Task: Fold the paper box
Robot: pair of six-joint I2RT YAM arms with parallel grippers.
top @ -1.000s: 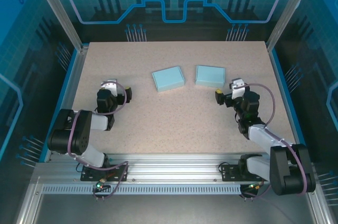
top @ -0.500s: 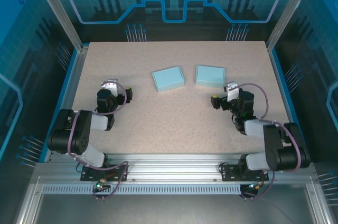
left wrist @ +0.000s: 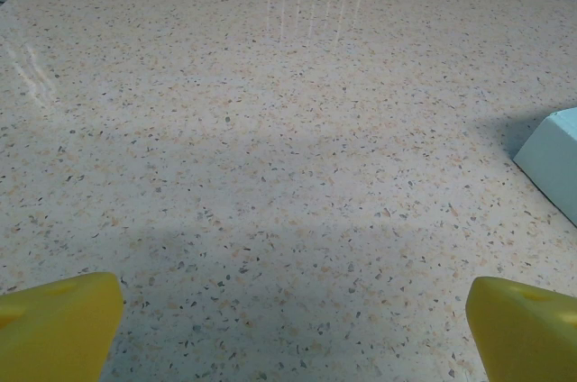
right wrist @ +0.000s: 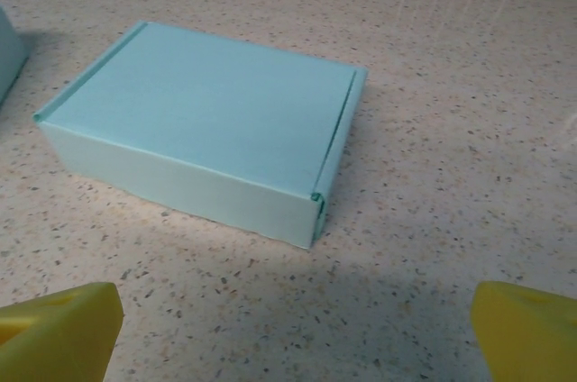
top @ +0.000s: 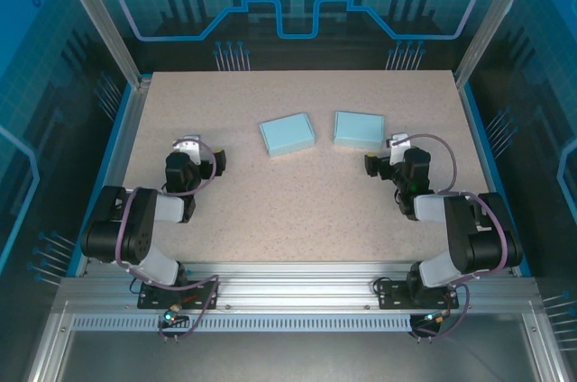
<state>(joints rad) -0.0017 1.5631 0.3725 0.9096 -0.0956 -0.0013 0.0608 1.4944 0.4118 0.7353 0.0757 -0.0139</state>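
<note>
Two closed light-blue paper boxes lie side by side at the middle of the table, the left box (top: 288,135) and the right box (top: 359,129). My right gripper (top: 386,153) stands open just in front of the right box (right wrist: 207,121), low over the table, with nothing between its yellow fingertips (right wrist: 63,323); in the wrist view it (right wrist: 297,328) is apart from the box. My left gripper (top: 203,150) is open at the left of the table, well short of the left box, whose corner (left wrist: 554,157) shows at the wrist view's right edge. Bare table lies between its jaws (left wrist: 293,319).
The speckled beige table (top: 297,211) is ringed by aluminium frame posts (top: 99,31) and blue panels. An edge of the left box (right wrist: 7,53) shows at the left of the right wrist view. Free table lies in front of both boxes.
The right arm has folded back, its elbow swinging up and in, while its gripper shifted slightly left in front of the right box. The left arm and both boxes have not moved.
</note>
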